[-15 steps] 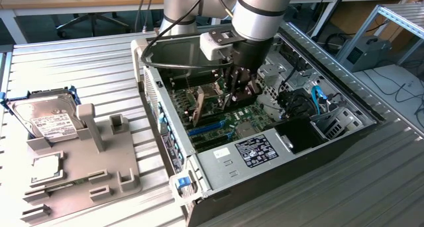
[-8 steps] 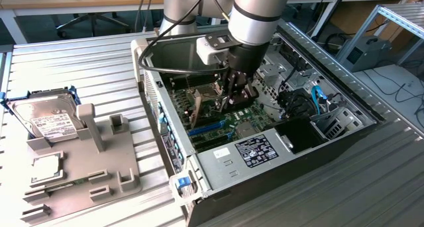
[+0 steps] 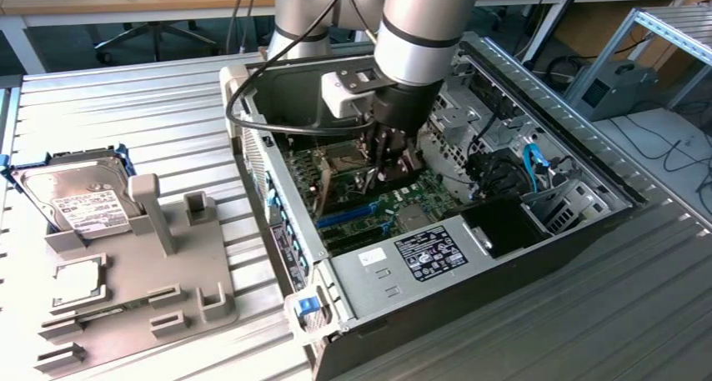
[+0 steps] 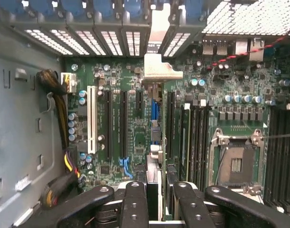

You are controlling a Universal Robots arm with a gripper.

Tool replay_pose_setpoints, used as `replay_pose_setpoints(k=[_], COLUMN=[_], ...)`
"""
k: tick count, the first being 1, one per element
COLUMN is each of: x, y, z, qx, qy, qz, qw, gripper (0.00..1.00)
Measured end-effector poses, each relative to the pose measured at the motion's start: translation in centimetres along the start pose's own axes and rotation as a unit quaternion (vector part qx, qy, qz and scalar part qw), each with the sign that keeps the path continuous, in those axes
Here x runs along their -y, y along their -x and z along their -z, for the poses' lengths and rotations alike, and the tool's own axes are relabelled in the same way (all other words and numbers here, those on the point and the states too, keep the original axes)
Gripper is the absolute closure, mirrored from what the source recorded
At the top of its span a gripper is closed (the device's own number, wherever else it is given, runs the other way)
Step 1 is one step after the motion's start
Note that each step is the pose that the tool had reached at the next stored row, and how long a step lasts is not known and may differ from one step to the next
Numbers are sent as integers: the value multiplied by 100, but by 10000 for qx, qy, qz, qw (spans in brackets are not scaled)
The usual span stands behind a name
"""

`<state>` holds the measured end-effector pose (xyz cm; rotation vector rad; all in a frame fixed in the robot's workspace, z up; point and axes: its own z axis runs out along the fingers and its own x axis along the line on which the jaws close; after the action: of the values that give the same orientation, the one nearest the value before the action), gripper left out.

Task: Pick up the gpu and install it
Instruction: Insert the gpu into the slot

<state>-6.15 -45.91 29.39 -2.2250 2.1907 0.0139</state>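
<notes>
Installation is already well advanced: the gripper is reaching deep inside the open computer case, and the gpu is standing on its edge between the fingers, seen edge-on in the wrist view with its silver bracket pointing toward the perforated rear slots of the case. The jaws are clenching on the card, one finger at each flat side, so the picking up is done. The card is hanging directly over the motherboard, in line with the expansion slots; the white slot and the black slots are lying beside it, at about 9 o'clock from the card in the wrist picture. I cannot tell if the bottom edge is already touching its slot or is just above it, so I judge that the seating is not confirmed. In the exterior view, the grey parts tray is lying at about 9 o'clock from the case, well apart, with the hard drive standing upright on it.
</notes>
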Motion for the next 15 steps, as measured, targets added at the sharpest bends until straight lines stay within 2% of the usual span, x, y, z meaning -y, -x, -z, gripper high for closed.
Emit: replay_pose_setpoints(k=[6, 8, 15], x=[-109, -181, -230], y=[10, 17, 37], z=[-46, -82, -167], qx=[0, 0, 0], qy=[0, 0, 0], qz=[0, 0, 0], qw=[10000, 10000, 10000], gripper=[73, 73, 73])
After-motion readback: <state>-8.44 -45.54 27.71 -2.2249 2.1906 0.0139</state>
